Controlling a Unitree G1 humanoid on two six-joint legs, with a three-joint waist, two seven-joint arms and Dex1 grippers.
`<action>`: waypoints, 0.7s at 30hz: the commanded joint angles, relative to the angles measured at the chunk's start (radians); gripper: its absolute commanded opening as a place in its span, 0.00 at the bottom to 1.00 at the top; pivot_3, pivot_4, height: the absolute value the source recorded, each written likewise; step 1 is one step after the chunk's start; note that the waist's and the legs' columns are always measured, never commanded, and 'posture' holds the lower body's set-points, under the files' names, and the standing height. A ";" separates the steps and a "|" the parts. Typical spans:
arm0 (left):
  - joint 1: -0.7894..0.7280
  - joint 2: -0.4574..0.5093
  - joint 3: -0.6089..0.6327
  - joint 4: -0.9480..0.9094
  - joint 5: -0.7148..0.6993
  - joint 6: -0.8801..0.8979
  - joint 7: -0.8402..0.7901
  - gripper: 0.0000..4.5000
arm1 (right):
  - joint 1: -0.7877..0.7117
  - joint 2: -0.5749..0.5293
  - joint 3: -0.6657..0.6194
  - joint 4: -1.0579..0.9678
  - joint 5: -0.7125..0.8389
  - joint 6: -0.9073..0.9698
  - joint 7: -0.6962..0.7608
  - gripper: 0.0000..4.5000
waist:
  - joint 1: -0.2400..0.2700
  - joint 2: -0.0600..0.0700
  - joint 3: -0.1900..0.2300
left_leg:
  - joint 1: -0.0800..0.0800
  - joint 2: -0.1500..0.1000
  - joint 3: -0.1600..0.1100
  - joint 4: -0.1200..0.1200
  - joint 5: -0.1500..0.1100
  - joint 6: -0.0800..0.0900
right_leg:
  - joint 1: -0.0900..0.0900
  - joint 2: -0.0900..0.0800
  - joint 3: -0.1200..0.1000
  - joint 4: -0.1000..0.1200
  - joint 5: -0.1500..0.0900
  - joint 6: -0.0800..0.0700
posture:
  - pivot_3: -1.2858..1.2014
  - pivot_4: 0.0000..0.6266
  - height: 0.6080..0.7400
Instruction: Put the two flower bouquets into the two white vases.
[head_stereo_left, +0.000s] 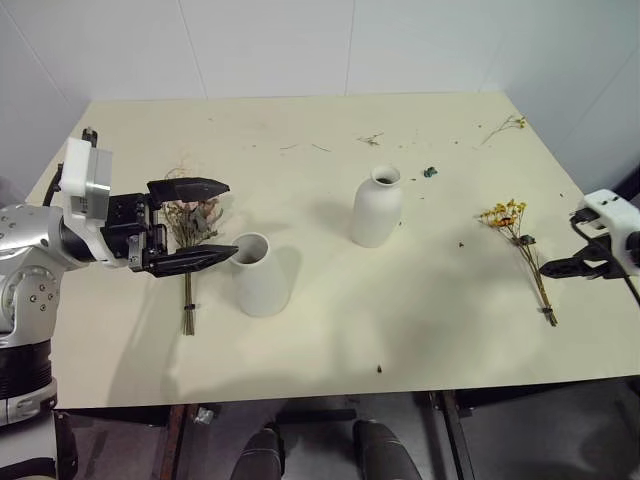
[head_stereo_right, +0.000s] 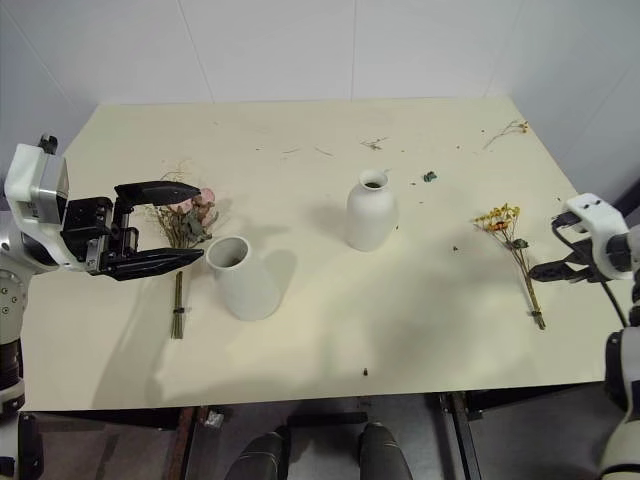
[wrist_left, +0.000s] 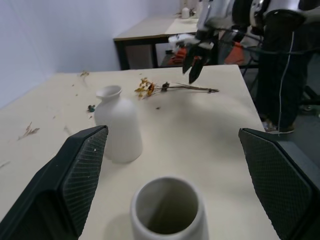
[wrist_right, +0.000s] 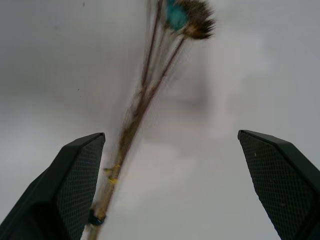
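Stems of the yellow spray (head_stereo_left: 527, 255) run toward our right gripper (head_stereo_left: 560, 266), which hangs just beside their tied end, jaws spread and empty.

We see the left gripper (head_stereo_left: 205, 222) covering part of the rose bouquet (head_stereo_left: 190, 222); bench (head_stereo_left: 400, 330) scraps are too small to identify.

You see two vases, the wide one (head_stereo_left: 261, 274) and the bottle one (head_stereo_left: 377, 207), both with a matt white, smooth, ceramic-like surface. The table (head_stereo_left: 330, 330) at the frame's middle looks like pale, matt board. The finger pads (wrist_left: 85, 172) are black with a fine rough grid. Both bouquets (head_stereo_left: 190, 222) (head_stereo_left: 517, 240) look dry and papery.
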 joint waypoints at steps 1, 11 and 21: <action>-0.030 0.016 0.033 -0.052 -0.039 0.014 0.031 0.99 | -0.030 0.014 -0.013 0.047 -0.012 -0.001 -0.042 1.00 | 0.001 0.000 0.000 | 0.000 0.000 0.000 0.000 0.000 0.000 | 0.000 0.000 0.000 0.000 0.000 0.000 | 0.52 0.24 1.00; -0.044 0.025 0.028 -0.105 -0.072 0.045 0.064 1.00 | -0.032 0.089 -0.032 0.092 -0.008 -0.042 -0.095 0.58 | -0.014 -0.005 -0.001 | 0.009 0.000 0.000 0.002 0.000 0.000 | 0.012 0.000 0.000 -0.002 0.001 0.001 | 0.52 0.24 1.00; -0.080 0.017 -0.006 -0.050 -0.047 0.020 0.052 1.00 | -0.047 0.076 -0.100 0.087 0.039 -0.028 -0.075 0.01 | -0.018 -0.005 -0.001 | 0.015 0.000 0.000 0.002 0.000 -0.001 | 0.017 0.000 0.001 -0.003 0.001 0.001 | 0.52 0.24 1.00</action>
